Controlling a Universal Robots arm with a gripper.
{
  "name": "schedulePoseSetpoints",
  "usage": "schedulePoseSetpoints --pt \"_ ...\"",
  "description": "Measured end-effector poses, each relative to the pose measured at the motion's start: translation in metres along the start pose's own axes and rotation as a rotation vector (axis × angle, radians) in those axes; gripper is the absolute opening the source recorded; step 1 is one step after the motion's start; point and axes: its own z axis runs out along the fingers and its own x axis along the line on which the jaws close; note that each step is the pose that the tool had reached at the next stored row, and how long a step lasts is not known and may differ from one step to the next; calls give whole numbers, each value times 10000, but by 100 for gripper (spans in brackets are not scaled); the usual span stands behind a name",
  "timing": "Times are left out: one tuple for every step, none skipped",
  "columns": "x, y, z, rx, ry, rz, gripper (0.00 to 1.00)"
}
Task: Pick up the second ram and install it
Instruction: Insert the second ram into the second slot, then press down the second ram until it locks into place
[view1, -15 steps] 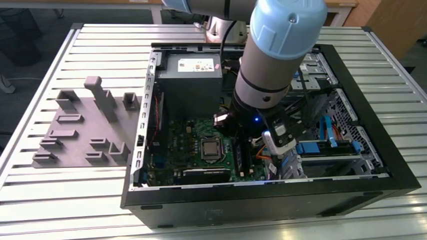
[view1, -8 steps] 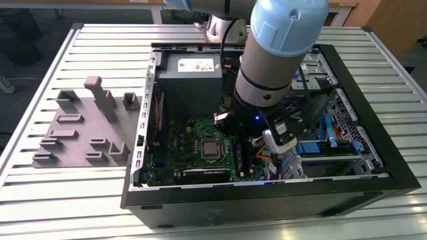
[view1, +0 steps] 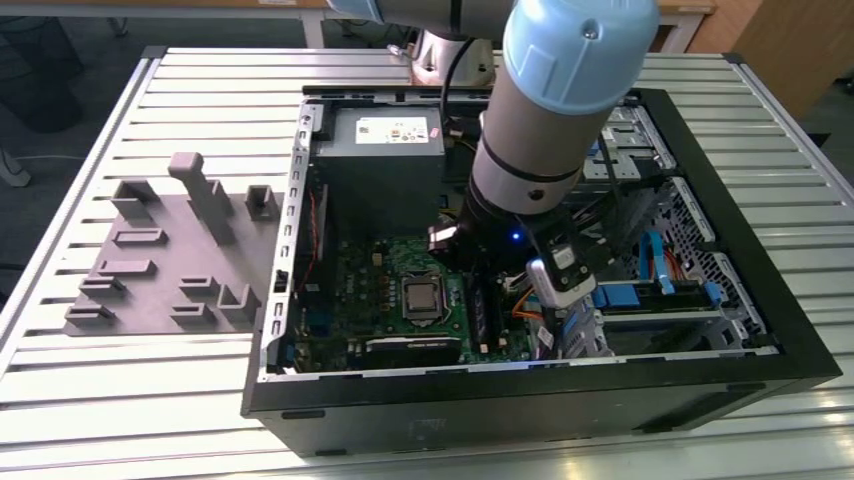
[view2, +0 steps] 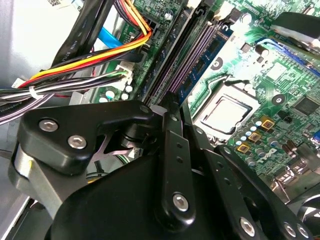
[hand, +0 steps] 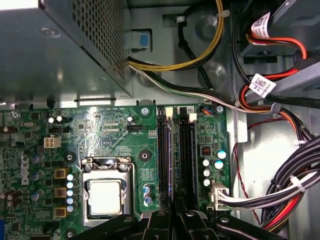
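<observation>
My gripper (hand: 172, 220) reaches down inside the open computer case (view1: 534, 400), over the long black memory slots (hand: 187, 150) of the green motherboard (hand: 100, 125). Its black fingers (view2: 170, 145) stand close together, shut on the second ram (hand: 172, 165). That ram is a thin dark board seen edge-on, standing upright along the slots. In the second wrist view its long edge (view2: 192, 67) runs away from the fingertips. I cannot tell whether it is fully seated. In the exterior view the arm's wrist covers the gripper (view1: 491, 280).
The processor socket (hand: 105, 195) lies just beside the slots. The grey power-supply box (view1: 380, 150) fills the case's far left corner in the exterior view. Cable bundles (hand: 290, 190) crowd the slots' other side near the drive bays (view1: 667, 295). A grey fixture plate (view1: 160, 260) lies on the slatted table at the exterior view's left.
</observation>
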Motion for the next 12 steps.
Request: schedulePoseSetpoints --pt "-1 0 3 1 1 -12 14" --pt "-2 0 6 2 2 -28 14" --pt "-2 0 7 4 3 -42 14" --pt "-3 -1 7 5 4 -52 14" --pt "-3 0 8 5 5 -59 14" --pt "-4 0 9 4 5 -64 14" --pt "-4 0 9 4 5 -68 14" --pt "-5 0 10 4 5 -69 14" --pt "-5 0 10 5 5 -70 14" --pt "-5 0 11 4 5 -72 14" --pt "-5 0 12 4 5 -73 14" --pt "-6 0 13 5 5 -73 14"
